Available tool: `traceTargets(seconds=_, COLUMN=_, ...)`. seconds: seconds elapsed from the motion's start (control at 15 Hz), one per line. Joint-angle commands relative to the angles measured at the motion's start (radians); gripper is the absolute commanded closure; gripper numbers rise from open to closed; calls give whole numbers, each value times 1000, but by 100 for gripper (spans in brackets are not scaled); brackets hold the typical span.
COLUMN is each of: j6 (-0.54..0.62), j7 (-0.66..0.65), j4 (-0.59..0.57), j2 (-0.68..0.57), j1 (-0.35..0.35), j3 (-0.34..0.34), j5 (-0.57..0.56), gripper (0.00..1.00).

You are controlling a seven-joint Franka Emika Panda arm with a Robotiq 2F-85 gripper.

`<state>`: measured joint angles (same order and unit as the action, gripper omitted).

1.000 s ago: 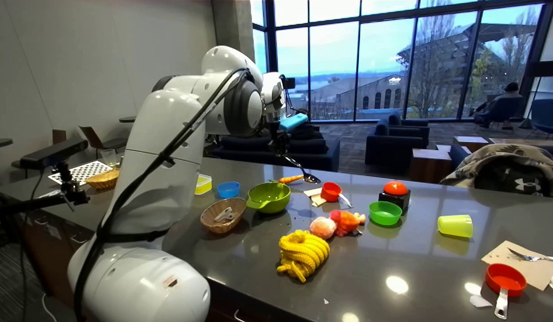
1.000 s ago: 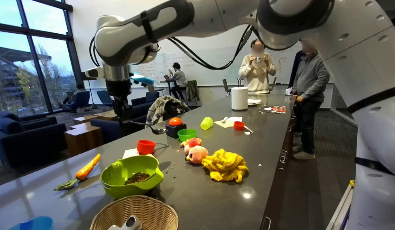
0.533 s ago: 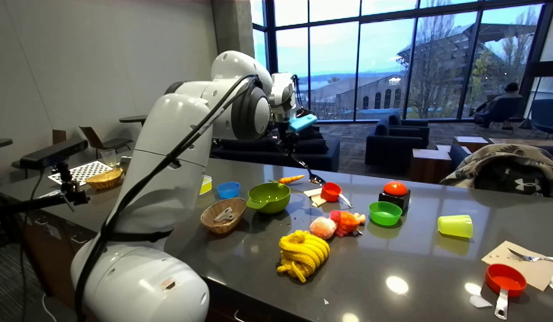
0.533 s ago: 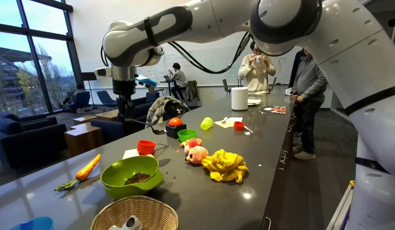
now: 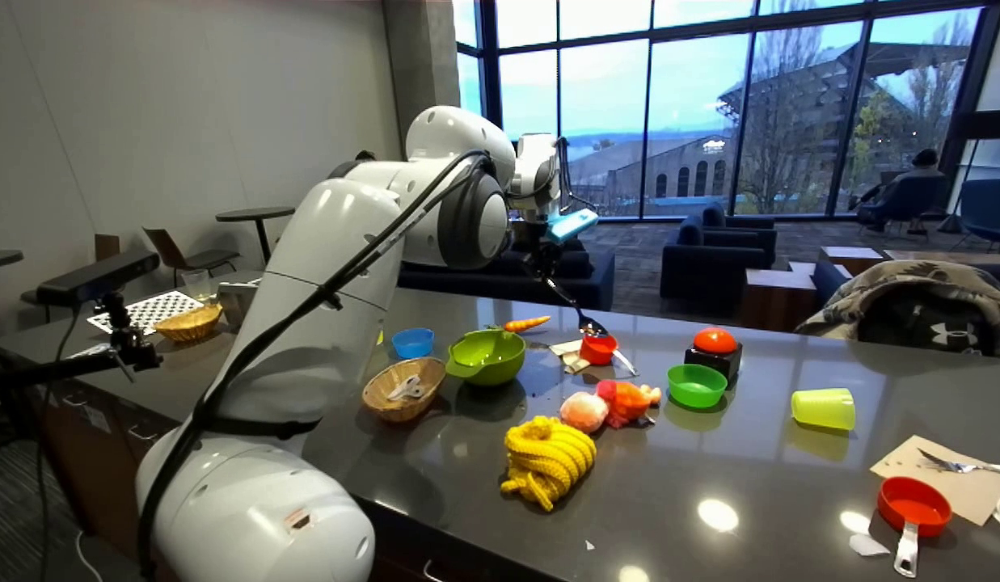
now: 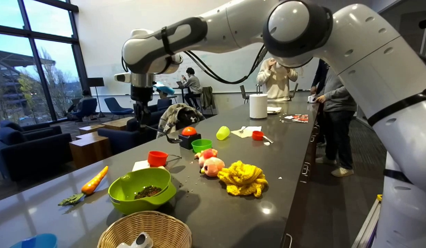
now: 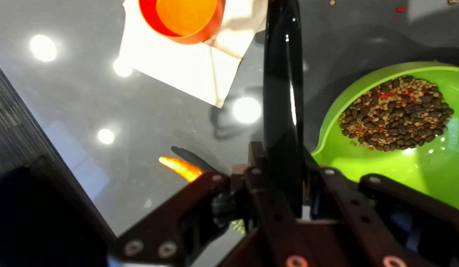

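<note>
pincer: clamped on spoon, which slants down from it | done: spoon gripped, off bench | left: not yet released; if loaded, unclear | beans: in bowl, below and beside pincer

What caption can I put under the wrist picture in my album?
Gripper holding a spoon, with a bowl of beans, a carrot and a cup below.
</note>
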<state>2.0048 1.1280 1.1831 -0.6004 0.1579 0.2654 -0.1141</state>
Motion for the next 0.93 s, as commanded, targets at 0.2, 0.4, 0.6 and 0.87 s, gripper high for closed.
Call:
traceTargets(seconds=0.2, j6=-13, j7=40, j4=-106, j2=-54, j1=-61, j3=13, j5=37, gripper=94)
traceTargets(seconds=0.4, j6=-20, j7=48, j4=-155, j2=-81, j1=-80, j3=13, j5=54, gripper=94)
traceTargets(seconds=0.6, j6=-29, j7=44, j4=-210, j2=-112, j1=-94, j3=10, j5=66, gripper=94)
traceTargets(seconds=0.87, j6=-6, j7=24, j4=-183, j2=-102, j1=-93, j3=2, j5=49, gripper=77)
